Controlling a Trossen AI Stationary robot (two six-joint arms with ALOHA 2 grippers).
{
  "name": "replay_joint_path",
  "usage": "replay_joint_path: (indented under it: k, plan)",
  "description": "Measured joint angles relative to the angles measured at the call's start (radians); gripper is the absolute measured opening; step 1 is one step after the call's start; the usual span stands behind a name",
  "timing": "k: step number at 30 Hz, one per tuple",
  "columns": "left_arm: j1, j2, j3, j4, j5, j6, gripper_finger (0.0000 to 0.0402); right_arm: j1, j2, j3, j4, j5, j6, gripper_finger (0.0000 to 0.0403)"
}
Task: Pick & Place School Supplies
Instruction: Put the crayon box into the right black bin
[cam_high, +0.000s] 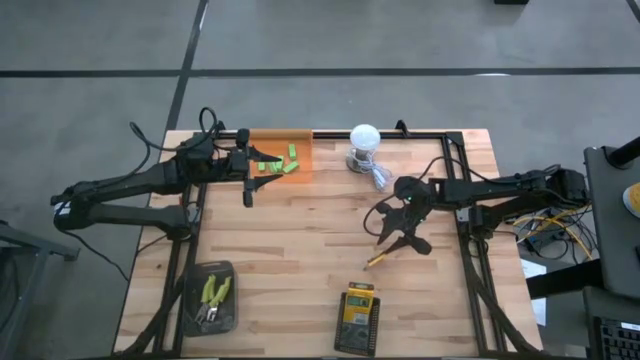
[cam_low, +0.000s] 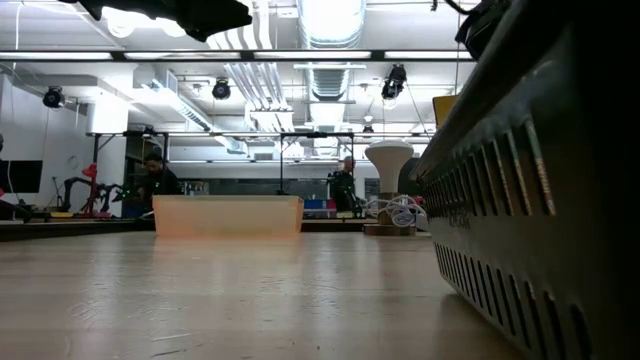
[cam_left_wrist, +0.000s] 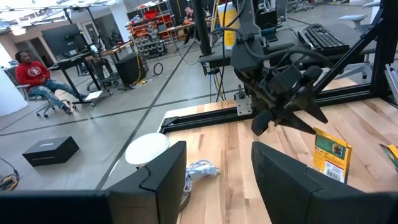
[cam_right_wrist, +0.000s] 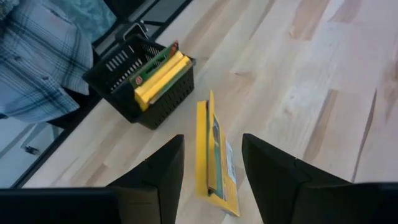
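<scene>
A crayon box (cam_right_wrist: 216, 155) stands on edge on the bare table (cam_high: 300, 230), between the spread fingers of the right gripper (cam_high: 392, 238), which grip nothing (a gap shows on each side). Just beyond it, near the front edge, a black basket (cam_right_wrist: 140, 93) holds two more boxes (cam_high: 358, 308). Open wood lies all around. The left gripper (cam_high: 247, 190), parted and empty, hovers by the orange tray (cam_high: 300, 170) of green blocks (cam_high: 278, 163) at the far edge. Pliers (cam_high: 213, 292) lie in a dark tray (cam_high: 228, 318).
</scene>
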Motion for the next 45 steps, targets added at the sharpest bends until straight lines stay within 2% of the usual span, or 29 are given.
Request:
replay_joint_path:
  k: [6,13,17,21,29,38,45]
  plan:
    - [0.000,0.000,0.000,0.000,0.000,0.000,0.0188,0.007,-0.062,0.000,-0.019,-0.003,0.003,0.0146]
    - [0.000,0.000,0.000,0.000,0.000,0.000,0.0188,0.055,-0.072,-0.014,-0.042,0.008,0.000,0.0150]
    - [0.000,0.000,0.000,0.000,0.000,0.000,0.0188,0.072,-0.079,-0.033,-0.019,0.094,-0.028,0.0150]
    - [0.000,0.000,0.000,0.000,0.000,0.000,0.0188,0.074,-0.097,-0.074,0.088,0.166,-0.028,0.0153]
    - [0.000,0.000,0.000,0.000,0.000,0.000,0.0188,0.112,-0.101,-0.176,0.263,0.158,0.040,0.0169]
    - [0.000,0.000,0.000,0.000,0.000,0.000,0.0188,0.122,-0.106,-0.303,0.479,0.180,0.083,0.0164]
    - [0.000,0.000,0.000,0.000,0.000,0.000,0.0188,0.122,-0.106,-0.345,0.533,0.210,0.074,0.0159]
